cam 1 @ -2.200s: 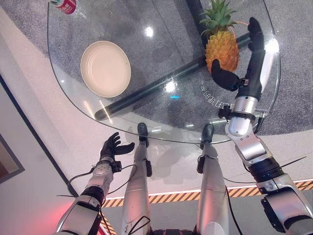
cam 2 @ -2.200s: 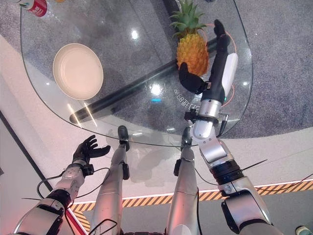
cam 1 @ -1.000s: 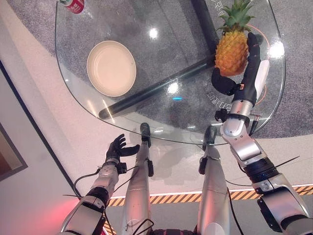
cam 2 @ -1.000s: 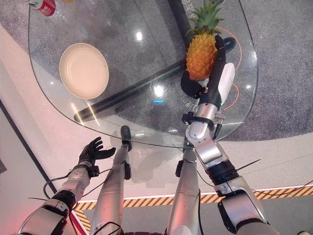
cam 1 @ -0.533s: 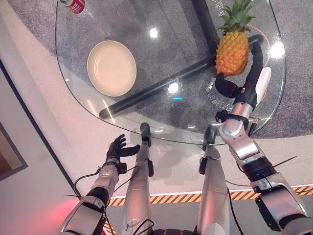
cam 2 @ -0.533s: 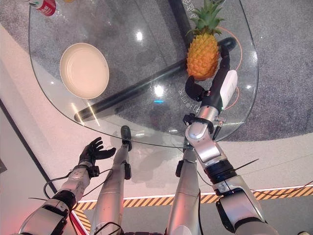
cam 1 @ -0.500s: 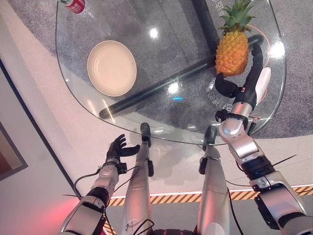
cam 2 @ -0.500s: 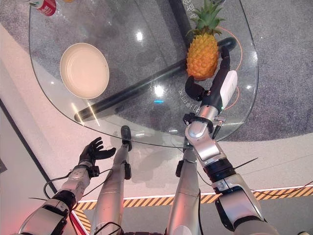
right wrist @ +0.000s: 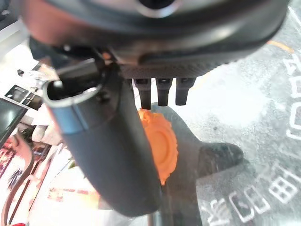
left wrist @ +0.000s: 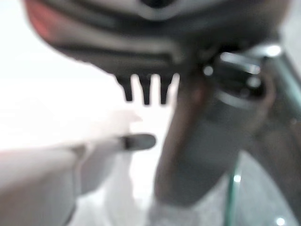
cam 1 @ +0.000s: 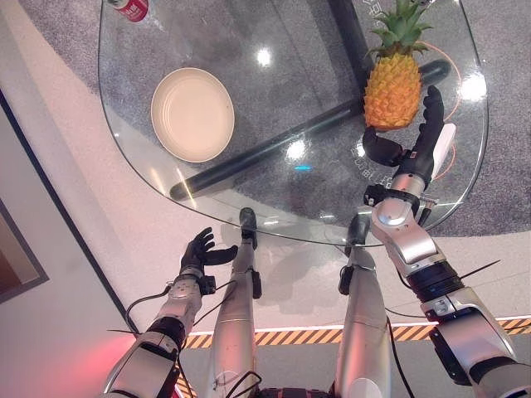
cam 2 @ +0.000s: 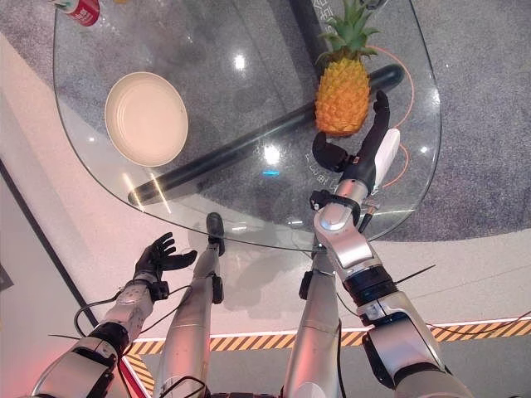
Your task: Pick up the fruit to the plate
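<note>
On glass table (cam 1: pixel 274 108): plate (cam 1: pixel 192 114), pineapple (cam 1: pixel 392 87) (on its side), grey carpet (cam 1: pixel 506 124) beneath.

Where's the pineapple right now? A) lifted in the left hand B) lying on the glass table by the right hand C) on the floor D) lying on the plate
B: the pineapple lies on its side on the glass table, with the open right hand next to it and the plate bare.

My arms are silver-grey metal with black joint rings, and both end in dark hands: left hand (cam 1: pixel 197 249), right hand (cam 1: pixel 412 148), which has a white cover along its side.
</note>
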Controlling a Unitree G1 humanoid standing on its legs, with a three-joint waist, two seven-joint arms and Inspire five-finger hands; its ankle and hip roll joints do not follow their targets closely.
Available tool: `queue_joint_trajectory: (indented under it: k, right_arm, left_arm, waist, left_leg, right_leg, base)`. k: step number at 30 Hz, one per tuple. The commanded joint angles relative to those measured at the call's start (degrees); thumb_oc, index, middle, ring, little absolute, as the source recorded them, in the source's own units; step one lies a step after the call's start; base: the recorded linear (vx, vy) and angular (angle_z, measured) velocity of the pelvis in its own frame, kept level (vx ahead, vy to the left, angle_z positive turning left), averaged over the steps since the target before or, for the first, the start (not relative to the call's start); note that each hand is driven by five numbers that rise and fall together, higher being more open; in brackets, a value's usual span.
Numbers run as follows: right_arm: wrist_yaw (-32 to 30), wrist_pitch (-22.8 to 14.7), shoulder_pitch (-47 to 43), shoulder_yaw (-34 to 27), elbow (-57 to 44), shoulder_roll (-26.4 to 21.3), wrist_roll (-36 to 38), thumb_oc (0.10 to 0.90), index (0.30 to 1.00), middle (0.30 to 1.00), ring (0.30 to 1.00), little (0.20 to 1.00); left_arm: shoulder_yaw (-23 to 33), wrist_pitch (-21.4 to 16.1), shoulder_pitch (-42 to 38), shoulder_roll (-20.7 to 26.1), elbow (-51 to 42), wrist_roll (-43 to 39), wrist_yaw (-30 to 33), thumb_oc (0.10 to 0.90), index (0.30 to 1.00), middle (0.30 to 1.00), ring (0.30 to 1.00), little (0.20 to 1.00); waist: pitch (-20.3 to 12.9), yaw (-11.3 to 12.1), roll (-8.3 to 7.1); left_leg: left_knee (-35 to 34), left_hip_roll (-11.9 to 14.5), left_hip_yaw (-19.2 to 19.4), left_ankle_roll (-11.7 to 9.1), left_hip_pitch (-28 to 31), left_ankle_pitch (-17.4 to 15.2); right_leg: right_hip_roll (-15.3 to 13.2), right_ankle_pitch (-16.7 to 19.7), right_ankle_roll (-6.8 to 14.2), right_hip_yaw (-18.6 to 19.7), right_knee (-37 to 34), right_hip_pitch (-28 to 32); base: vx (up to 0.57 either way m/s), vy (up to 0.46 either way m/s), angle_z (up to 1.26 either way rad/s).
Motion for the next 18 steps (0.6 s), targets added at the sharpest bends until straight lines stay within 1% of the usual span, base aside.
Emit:
queue_joint_trajectory:
  k: [1, 5, 13, 18]
  right_arm:
    - [-0.44, -4.67, -2.46, -1.8, -5.71, -0.59, 1.37, 0.8, 0.9, 0.9, 0.9, 0.9]
    - [1.11, -5.51, -1.76, -1.68, -6.95, 0.49, 2.75, 0.8, 0.9, 0.9, 0.9, 0.9]
    - [2.2, -4.31, -1.25, -0.91, -10.35, 1.61, 1.37, 0.8, 0.9, 0.9, 0.9, 0.9]
    - [1.44, -3.9, -1.15, -0.68, -11.0, 1.8, 0.79, 0.8, 0.9, 0.9, 0.9, 0.9]
  left_arm:
    - [-0.71, -0.68, 3.94, -0.04, 0.53, 0.49, 1.67, 0.8, 0.9, 0.9, 0.9, 0.9]
    - [-0.86, -0.49, 3.93, -0.24, 0.51, 0.49, 1.86, 0.8, 0.9, 0.9, 0.9, 0.9]
    - [-1.01, -0.29, 4.44, -0.79, 0.05, 0.38, 1.99, 0.8, 0.9, 0.9, 0.9, 0.9]
    - [-0.99, -0.55, 4.62, -1.03, 0.41, 0.46, 1.61, 0.8, 0.9, 0.9, 0.9, 0.9]
  waist:
    - [-0.52, 0.4, 0.76]
    - [-0.52, 0.32, 0.76]
    - [-0.52, 0.18, 0.87]
    - [-0.52, 0.13, 0.91]
  left_leg:
    - [6.38, -2.15, -0.07, 1.46, -2.36, -4.27]
    - [6.13, -2.17, 0.07, 1.49, -2.29, -4.16]
    - [6.07, -2.27, 0.29, 1.51, -2.13, -4.04]
    - [6.19, -2.3, 0.35, 1.51, -2.12, -4.04]
  right_leg:
    - [3.29, 6.79, -3.59, -4.36, -4.0, -0.05]
    - [3.3, 6.84, -3.62, -4.4, -4.09, -0.06]
    - [3.27, 6.82, -3.71, -4.25, -4.11, -0.01]
    - [3.22, 6.83, -3.75, -4.14, -4.14, 0.02]
  base:
    - [0.0, 0.0, 0.0]
    - [0.0, 0.0, 0.0]
    - [0.0, 0.0, 0.0]
    - [0.0, 0.0, 0.0]
